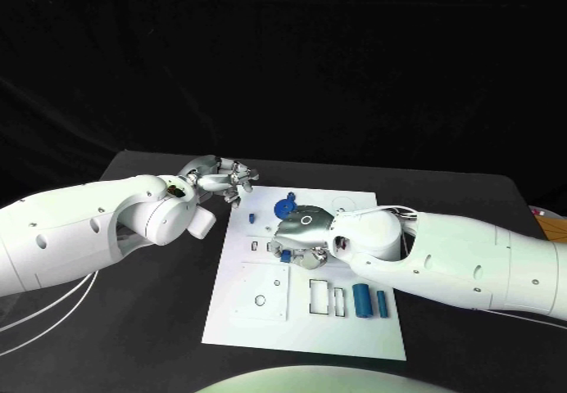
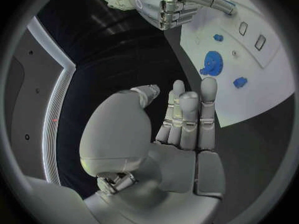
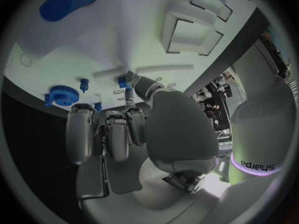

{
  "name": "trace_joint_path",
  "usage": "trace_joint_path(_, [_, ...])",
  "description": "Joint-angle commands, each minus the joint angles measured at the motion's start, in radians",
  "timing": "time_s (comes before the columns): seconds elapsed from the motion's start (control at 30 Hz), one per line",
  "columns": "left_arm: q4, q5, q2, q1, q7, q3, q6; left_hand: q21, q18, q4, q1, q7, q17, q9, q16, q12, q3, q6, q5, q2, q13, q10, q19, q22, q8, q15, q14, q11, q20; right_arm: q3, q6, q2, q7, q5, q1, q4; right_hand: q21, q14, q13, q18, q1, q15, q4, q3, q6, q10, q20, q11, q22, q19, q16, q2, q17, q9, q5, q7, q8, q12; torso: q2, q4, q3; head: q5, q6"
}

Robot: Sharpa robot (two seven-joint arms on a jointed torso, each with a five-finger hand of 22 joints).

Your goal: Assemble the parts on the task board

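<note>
The white task board (image 1: 266, 323) lies in the middle of the table. My right hand (image 1: 302, 237) hovers low over its upper left part, fingers curled in. Its thumb (image 3: 138, 83) reaches out, and the tip touches a small blue part (image 1: 285, 255) on the board. A blue gear (image 1: 285, 205) and a small blue peg (image 1: 251, 218) stand just beyond that hand. Two blue cylinders (image 1: 371, 302) lie side by side near the board's right edge. My left hand (image 1: 219, 176) hangs over the black table off the board's far left corner, with fingers (image 2: 187, 114) straight and nothing in them.
Rectangular cut-outs (image 1: 319, 295) and a raised white square plate (image 1: 262, 291) with a round hole take up the board's near half. Black table (image 1: 142, 327) surrounds the board. My left forearm (image 1: 83, 233) spans the left side and my right forearm (image 1: 473, 262) the right.
</note>
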State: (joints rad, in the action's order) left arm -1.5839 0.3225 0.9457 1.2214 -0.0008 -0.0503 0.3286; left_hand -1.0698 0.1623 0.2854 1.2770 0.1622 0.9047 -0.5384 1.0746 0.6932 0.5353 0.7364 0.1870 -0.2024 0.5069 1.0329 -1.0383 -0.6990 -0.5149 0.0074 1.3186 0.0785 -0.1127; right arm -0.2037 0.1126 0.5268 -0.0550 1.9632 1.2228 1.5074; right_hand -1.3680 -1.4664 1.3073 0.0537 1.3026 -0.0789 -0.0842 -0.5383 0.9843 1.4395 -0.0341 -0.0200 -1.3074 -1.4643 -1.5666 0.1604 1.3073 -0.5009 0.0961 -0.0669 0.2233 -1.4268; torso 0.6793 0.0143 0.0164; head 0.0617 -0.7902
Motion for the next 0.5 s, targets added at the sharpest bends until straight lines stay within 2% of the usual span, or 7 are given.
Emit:
trace_joint_path(0.03, [-0.001, 0.0, -0.002, 0.001, 0.0, 0.001, -0.017, -0.006, 0.004, -0.001, 0.01, 0.002, 0.001, 0.001, 0.003, 0.003, -0.001, -0.006, -0.003, -0.004, -0.001, -0.005, -0.008, -0.001, -0.005, 0.002, 0.008, 0.002, 0.001, 0.0, 0.006, -0.001, -0.011, 0.014, -0.001, 0.002, -0.005, -0.104, 0.118, -0.013, -0.002, -0.008, 0.003, -0.001, 0.009, 0.006, 0.008, 0.003, -0.193, -0.026, -0.004, -0.009, 0.263, -0.005, -0.004, -0.002, 0.005, -0.004, -0.001, -0.0006, 0.0001, 0.001, -0.001])
trace_joint_path(0.33, [-0.001, 0.002, -0.002, 0.001, -0.004, 0.001, -0.017, -0.007, 0.004, -0.001, 0.012, 0.002, 0.003, 0.001, 0.006, 0.003, -0.001, -0.006, -0.003, -0.002, -0.002, -0.005, -0.009, -0.003, -0.006, 0.002, 0.009, 0.002, 0.001, 0.0, 0.012, 0.001, -0.001, 0.011, -0.001, 0.002, -0.007, -0.104, 0.12, -0.013, -0.017, -0.006, 0.013, 0.006, 0.02, 0.008, 0.007, 0.01, -0.195, -0.028, -0.004, -0.012, 0.263, -0.008, -0.001, -0.004, 0.008, -0.005, -0.001, -0.0007, -0.0003, 0.0, 0.0])
trace_joint_path(0.5, [0.001, 0.002, -0.002, 0.001, -0.005, 0.001, -0.017, -0.009, 0.003, -0.001, 0.015, 0.002, 0.006, 0.002, 0.008, 0.004, 0.0, -0.006, -0.003, -0.001, -0.002, -0.005, -0.012, -0.006, -0.006, 0.002, 0.011, 0.001, 0.001, 0.0, 0.045, 0.004, 0.006, -0.003, -0.002, 0.004, -0.012, -0.104, 0.123, -0.015, -0.06, 0.004, 0.058, 0.024, 0.033, 0.01, -0.001, 0.022, -0.198, -0.031, -0.004, -0.027, 0.263, -0.012, 0.063, -0.007, 0.006, -0.008, -0.001, -0.0007, -0.0006, 0.0, 0.002])
